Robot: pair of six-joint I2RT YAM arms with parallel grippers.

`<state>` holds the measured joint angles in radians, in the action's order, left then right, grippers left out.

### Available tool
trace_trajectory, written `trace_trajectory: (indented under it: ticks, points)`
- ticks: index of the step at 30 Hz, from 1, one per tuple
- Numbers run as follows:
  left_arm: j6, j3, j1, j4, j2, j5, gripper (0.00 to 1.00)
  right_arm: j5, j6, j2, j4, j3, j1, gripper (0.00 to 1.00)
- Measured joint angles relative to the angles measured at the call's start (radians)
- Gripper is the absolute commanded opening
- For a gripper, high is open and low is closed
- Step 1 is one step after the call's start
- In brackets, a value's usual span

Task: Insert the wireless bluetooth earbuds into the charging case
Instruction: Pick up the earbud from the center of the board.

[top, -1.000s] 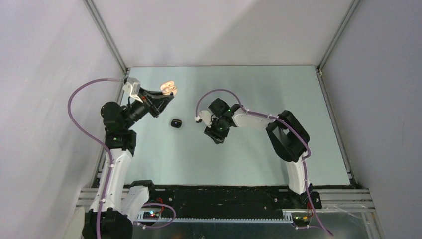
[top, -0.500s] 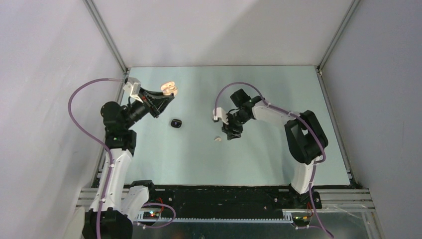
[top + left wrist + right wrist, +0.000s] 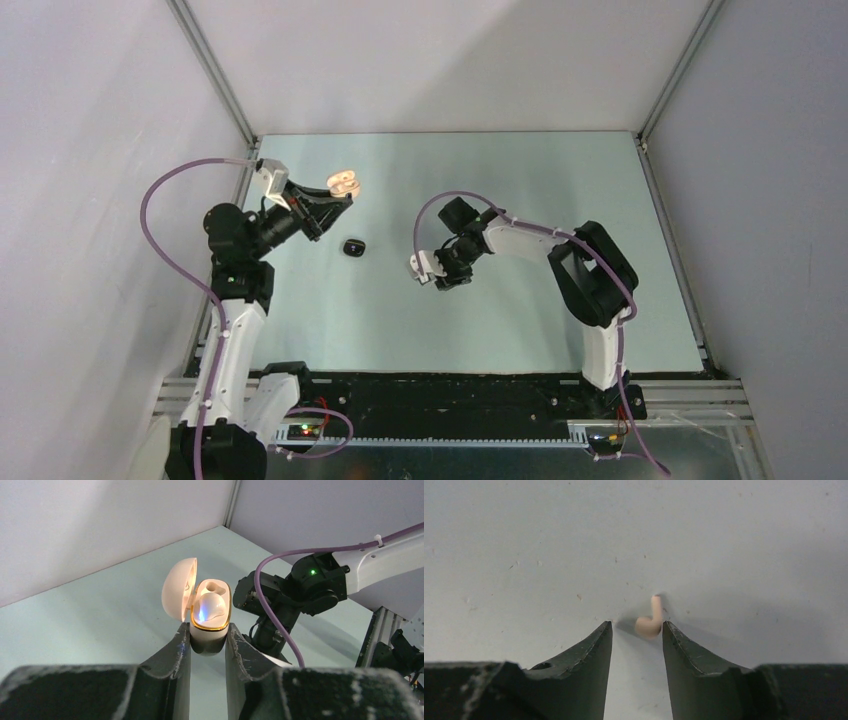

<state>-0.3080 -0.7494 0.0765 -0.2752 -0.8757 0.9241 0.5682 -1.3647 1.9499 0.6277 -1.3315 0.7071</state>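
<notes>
My left gripper [image 3: 330,196] is raised at the back left and shut on the open cream charging case [image 3: 345,181]. In the left wrist view the fingers [image 3: 183,645] clamp the case body [image 3: 210,630]; its lid [image 3: 177,592] stands open to the left and a blue light glows inside. A pale beige earbud [image 3: 648,623] lies on the table between the fingertips of my open right gripper [image 3: 636,625], close to the right finger. In the top view the right gripper [image 3: 446,280] hides it. A small dark case [image 3: 353,246] lies on the table between the arms.
The pale green table [image 3: 520,320] is walled at the back and sides. The right arm [image 3: 305,580] shows behind the case in the left wrist view.
My right gripper swung right half a second ago, uncovering the pale earbud on the table, and has now come back left over it. The left gripper still holds the open case, barely shifted.
</notes>
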Motion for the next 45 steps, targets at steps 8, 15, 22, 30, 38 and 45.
trace_trajectory:
  ticks: [8,15,22,30,38,45]
  points:
    - [0.021,0.002,0.0,0.017,0.008,0.0,0.0,-0.027,-0.027,0.021,-0.028,0.0,0.024,0.4]
    - [0.022,0.002,0.0,0.026,0.008,0.0,0.0,-0.035,-0.05,0.027,-0.008,-0.013,0.029,0.35]
    - [0.022,0.002,0.0,0.027,0.008,0.0,0.0,-0.041,-0.03,0.08,0.083,-0.1,0.022,0.33]
    - [0.022,0.002,0.0,0.027,0.007,-0.001,0.0,-0.053,0.089,0.087,0.085,-0.112,0.015,0.13]
    - [0.04,0.002,-0.006,0.027,-0.03,-0.004,0.0,-0.074,0.263,0.077,0.127,-0.121,0.011,0.05]
    - [0.134,0.023,-0.084,0.03,-0.119,-0.04,0.0,-0.267,0.41,-0.118,0.166,-0.132,0.041,0.0]
